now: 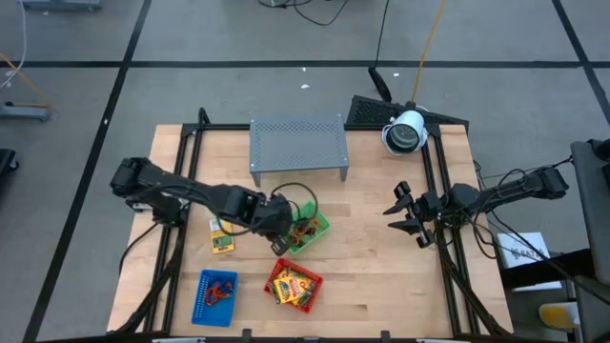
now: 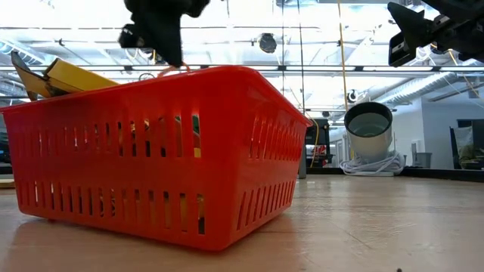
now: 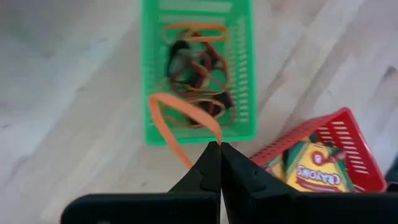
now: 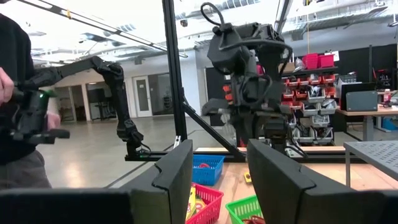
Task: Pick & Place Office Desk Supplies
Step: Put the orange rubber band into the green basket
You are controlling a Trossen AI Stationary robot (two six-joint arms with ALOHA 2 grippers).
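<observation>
My left hand point(image 3: 219, 149) is pinched tight on an orange rubber band point(image 3: 180, 121). The band hangs in a loop from my fingertips, just over the near edge of the green basket point(image 3: 245, 74). More rubber bands point(image 3: 199, 74) already lie in a tangle inside that basket, so I think this one belongs there too.

To do this well, I should move my hand a bit further over the middle of the basket before I let go — right now part of the loop hangs outside the rim and could slide onto the table point(image 3: 68, 93). I should go low, then open slowly so the band does not stick to a finger and flick away.

Next to the green basket is a red basket point(image 3: 348, 146) with a crayon box point(image 3: 314, 168) in it. I must not drop the band there.

My right hand point(image 1: 412, 217) waits off to the side above the table, fingers partly open and holding nothing.
</observation>
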